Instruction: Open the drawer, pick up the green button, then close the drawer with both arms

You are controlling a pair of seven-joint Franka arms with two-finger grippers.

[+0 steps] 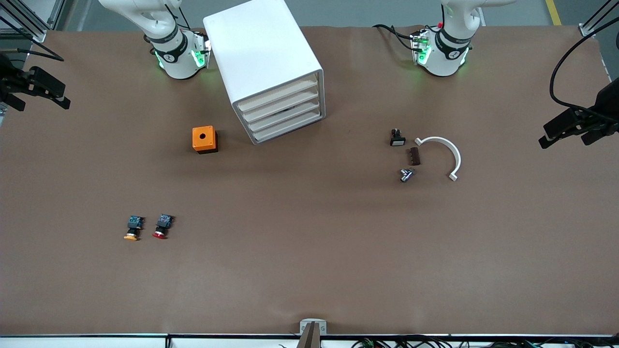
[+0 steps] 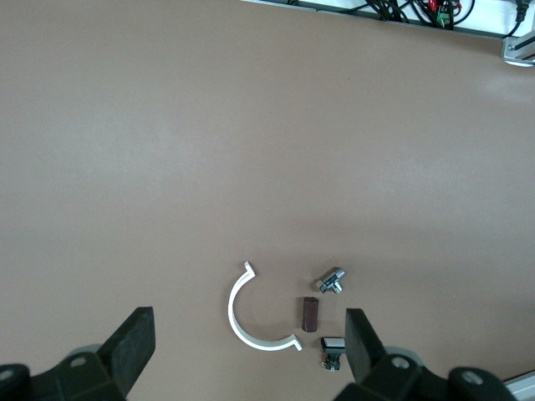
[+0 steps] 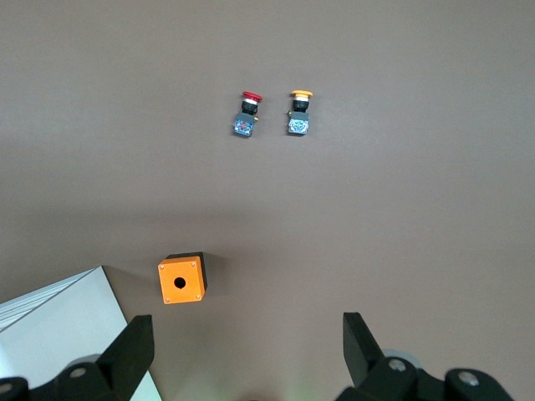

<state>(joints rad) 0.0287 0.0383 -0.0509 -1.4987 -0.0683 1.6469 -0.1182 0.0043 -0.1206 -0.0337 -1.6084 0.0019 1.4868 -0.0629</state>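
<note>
Brown paper covers the whole table (image 1: 309, 270). Clock hours below are read on the front view, from the middle of the table.

At about eleven o'clock stands a white cabinet (image 1: 263, 63). It has four drawers (image 1: 283, 112), one on top of the other. All four are shut, and their fronts face toward five o'clock. The green button cannot be seen in any view.

Near ten o'clock, beside the cabinet, sits an orange box (image 1: 204, 138) with a round hole in its top.

Between eight and nine o'clock lie two small buttons side by side, close but not touching. One is the orange-capped button (image 1: 133, 228). The other is the red-capped button (image 1: 162, 226). Their caps point toward the front camera.

At about three o'clock lies a little group of parts. A white curved bracket (image 1: 447, 150) bends around one side of it. Next to it are a brown block (image 1: 414, 156), a small black part with a white face (image 1: 397, 138) and a shiny silver part (image 1: 406, 174).

The left gripper (image 2: 248, 322) hangs high over that group. Its fingers (image 2: 134, 330) are spread wide and hold nothing.

The right gripper (image 3: 248, 324) hangs high over the table by the orange box and a corner of the cabinet. Its fingers (image 3: 138, 334) are spread wide too, with nothing between them.
</note>
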